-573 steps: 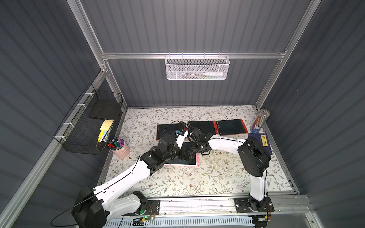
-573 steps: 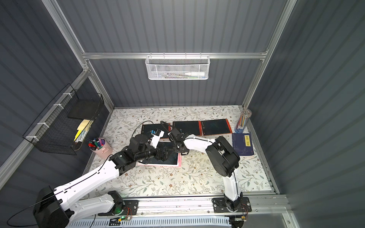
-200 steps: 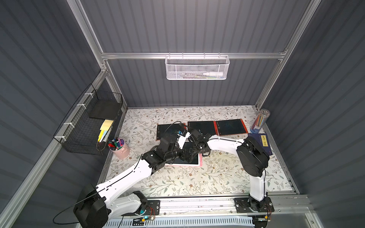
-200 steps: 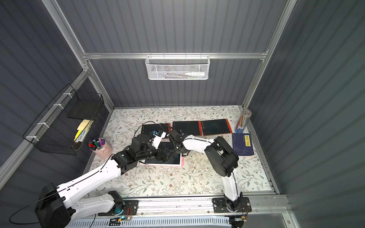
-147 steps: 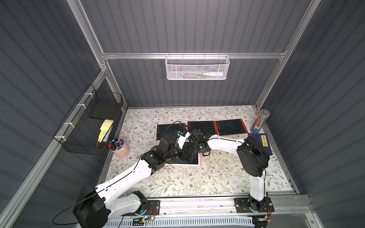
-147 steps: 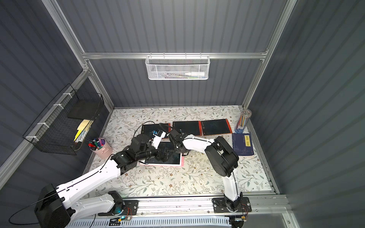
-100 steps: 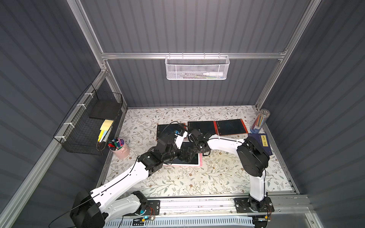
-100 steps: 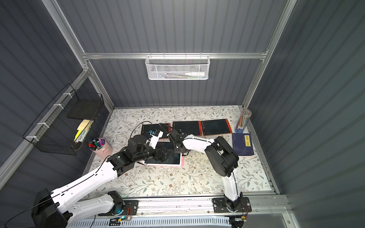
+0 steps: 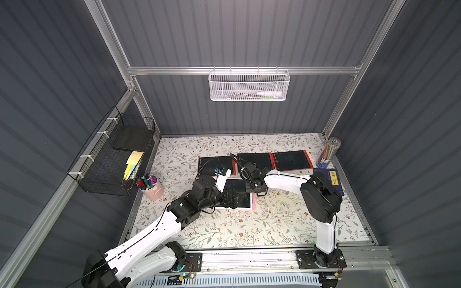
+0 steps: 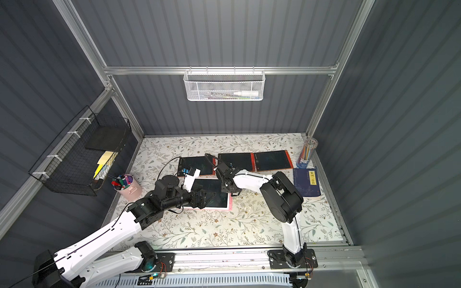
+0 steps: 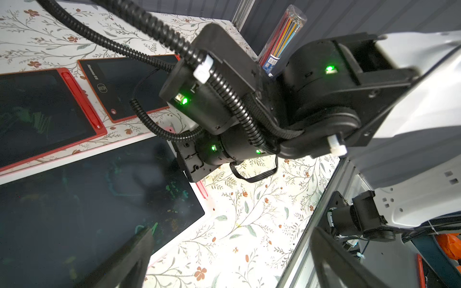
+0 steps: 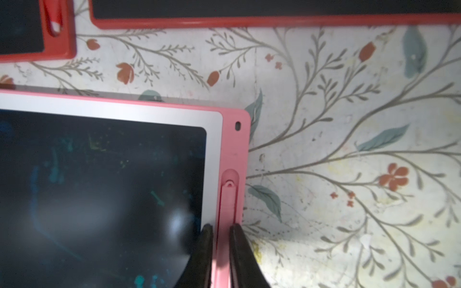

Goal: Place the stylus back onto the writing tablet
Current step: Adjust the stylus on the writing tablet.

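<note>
Along the pink side strip of the writing tablet (image 12: 234,139), the stylus (image 12: 227,204) lies in its slot. The right end effector (image 12: 220,230) is pinched narrowly on it, as a second ago. The left end effector (image 11: 232,232) hangs wide above the screen, drawn back slightly. Red tablets (image 9: 291,160) lie just behind on the floral bench (image 9: 249,229), with grey ribbed walls around.

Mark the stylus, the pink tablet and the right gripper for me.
stylus (image 12: 226,204), right wrist view, mid-shaft.
pink tablet (image 12: 234,142), right wrist view, frame corner.
right gripper (image 12: 221,226), right wrist view, between fingertips.
</note>
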